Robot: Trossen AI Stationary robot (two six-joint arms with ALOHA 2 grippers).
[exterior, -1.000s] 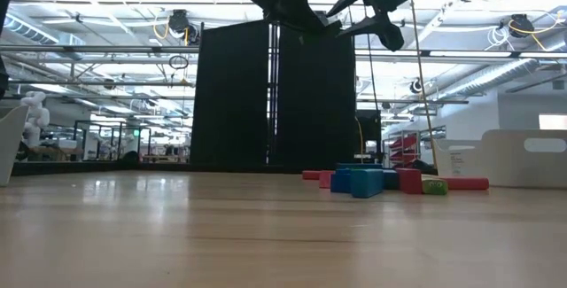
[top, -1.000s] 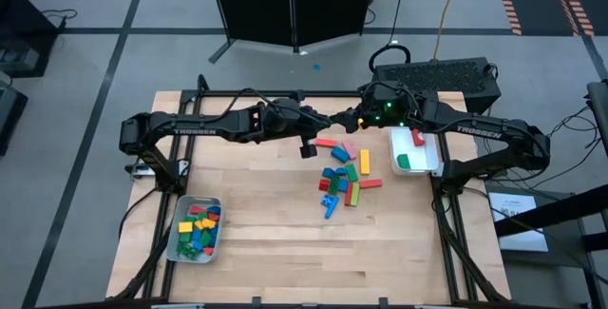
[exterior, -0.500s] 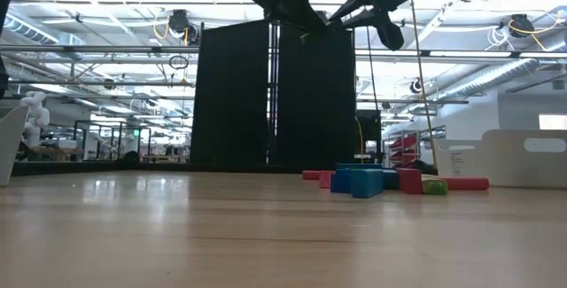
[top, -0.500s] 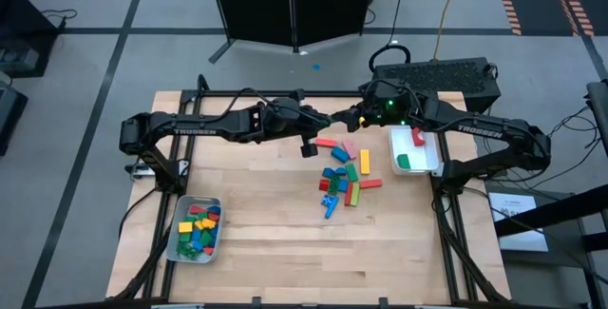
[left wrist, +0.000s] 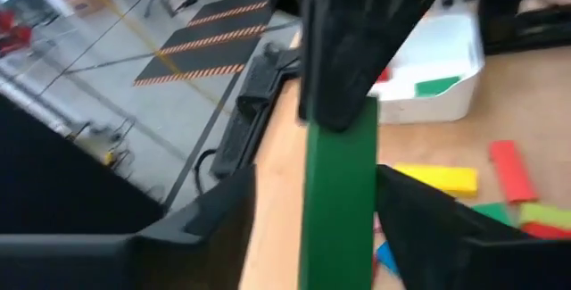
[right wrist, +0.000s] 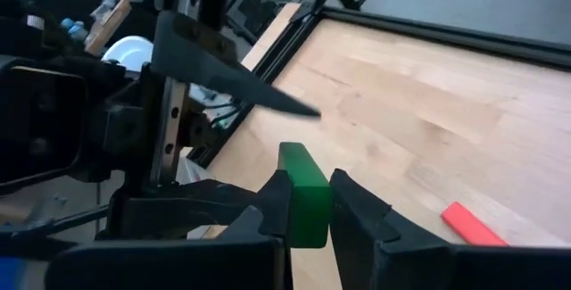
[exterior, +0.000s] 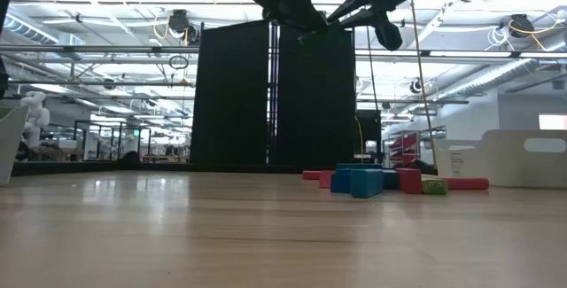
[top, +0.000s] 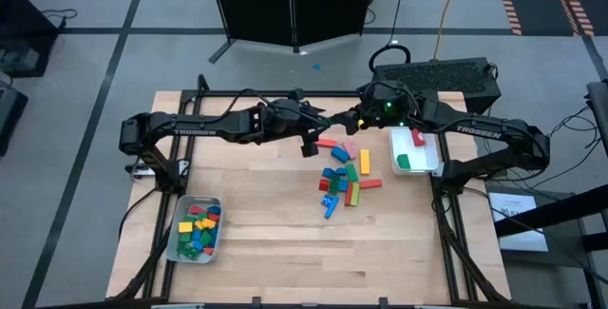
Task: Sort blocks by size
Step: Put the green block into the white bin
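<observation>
High over the table's far middle, my two grippers meet tip to tip. A green bar (left wrist: 339, 192) spans between them. My right gripper (right wrist: 308, 214) is shut on one end. My left gripper (left wrist: 312, 236) is open, its fingers (left wrist: 419, 227) on either side of the bar's other end, with wood showing through the gap on one side. In the high view my left gripper (top: 321, 117) and right gripper (top: 350, 117) are almost nose to nose. The loose blocks (top: 344, 176) lie on the table below, right of centre. My right gripper pinches the green bar's end (right wrist: 303, 178) between its two fingers (right wrist: 277, 203). The fingers come from the table's right, slanting a little downward, roughly along the bar's length. The bar is lifted clear, high above the table, and reaches toward my left gripper.
A tray (top: 177, 240) with several sorted blocks stands at the near left. A white tray (top: 429, 147) at the far right holds a red and a green block. A black box (top: 446, 76) sits past the far right edge.
Neither arm has shifted. My right gripper has shut on the green bar's end, then my left gripper has opened around the other end. The bar stays where it was, high above the table.
</observation>
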